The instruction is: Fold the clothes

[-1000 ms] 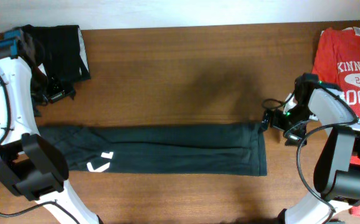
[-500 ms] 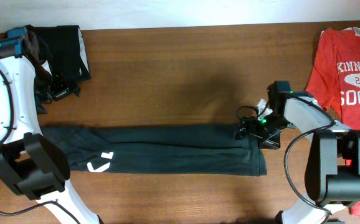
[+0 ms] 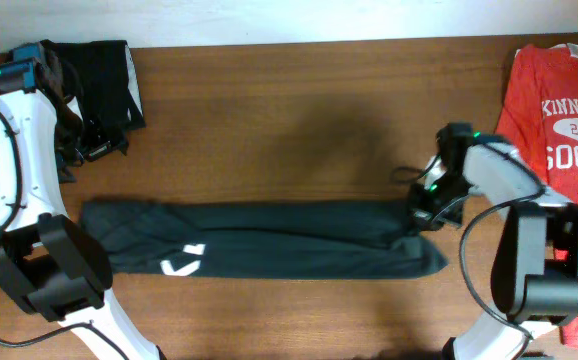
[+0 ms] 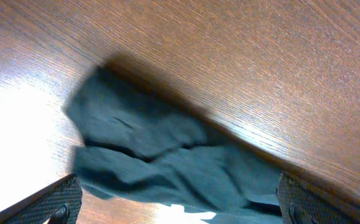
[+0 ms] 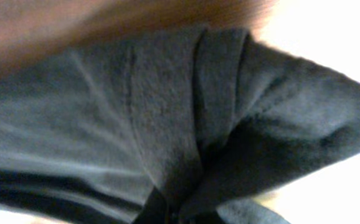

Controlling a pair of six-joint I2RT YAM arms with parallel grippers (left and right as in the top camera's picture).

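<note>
A dark greenish-black shirt [image 3: 269,240], one of the clothes, lies folded into a long strip across the table's front, with a white letter [image 3: 181,264] showing near its left end. My right gripper [image 3: 424,204] is shut on the strip's right end, and bunched dark cloth [image 5: 167,124] fills the right wrist view. My left gripper [image 3: 97,150] hangs open above the table at the back left, apart from the strip. The left wrist view looks down on the shirt's left end [image 4: 167,162] between the open fingers [image 4: 58,202].
A red T-shirt [image 3: 559,110] with white print lies spread at the right edge. Black garments [image 3: 99,70] are piled at the back left corner, right beside my left arm. Bare wooden tabletop [image 3: 299,120] spans the middle and back.
My right gripper moved in over the strip's right end, shut on it and drew it right. The whole strip slid rightward. The left arm barely moved.
</note>
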